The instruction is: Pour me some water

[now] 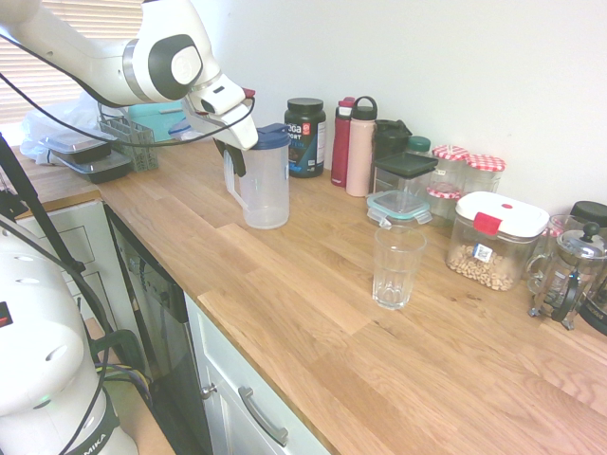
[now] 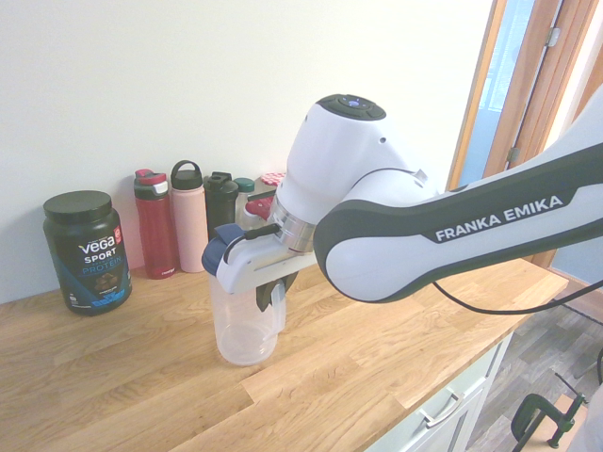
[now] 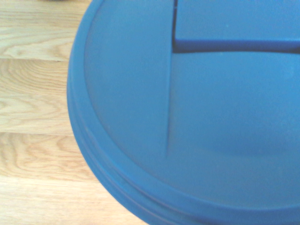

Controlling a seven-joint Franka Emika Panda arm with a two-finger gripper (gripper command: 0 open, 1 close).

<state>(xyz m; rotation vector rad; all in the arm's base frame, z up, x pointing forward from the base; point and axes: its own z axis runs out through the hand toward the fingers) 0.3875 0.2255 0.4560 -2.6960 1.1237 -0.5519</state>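
First exterior view. Wooden counter (image 1: 313,294). Clear plastic jug (image 1: 263,185) with a blue lid (image 1: 273,136), standing upright toward the far left; any water level inside cannot be made out. Gripper (image 1: 233,156) at the jug's handle (image 1: 229,180), on its left side, fingers drawn together on the handle. Empty drinking glass (image 1: 396,265), upright, well apart from the jug, nearer and to the right. Along the far wall: black protein tub (image 1: 305,136), dark red bottle (image 1: 341,142), pink bottle (image 1: 360,147), a black-lidded box, jars with checked lids, a clear container (image 1: 493,242) with a red clasp holding beans or nuts, and a coffee press (image 1: 569,275) at the right edge.

Second exterior view. Same jug (image 2: 245,320), base resting on the counter (image 2: 141,377). Gripper (image 2: 268,287) clamped on the handle just under the lid (image 2: 219,252). Tub (image 2: 87,250), red bottle (image 2: 155,224) and pink bottle (image 2: 190,215) stand behind, apart from the jug. The glass is out of this view.

Wrist view. Blue lid (image 3: 197,117) fills the picture from close by; bare counter (image 3: 33,93) beside it.

Step in hand, as judged: handle gripped, jug set down on the counter, about to be let go. Next move calls for opening the fingers to let go of the handle.
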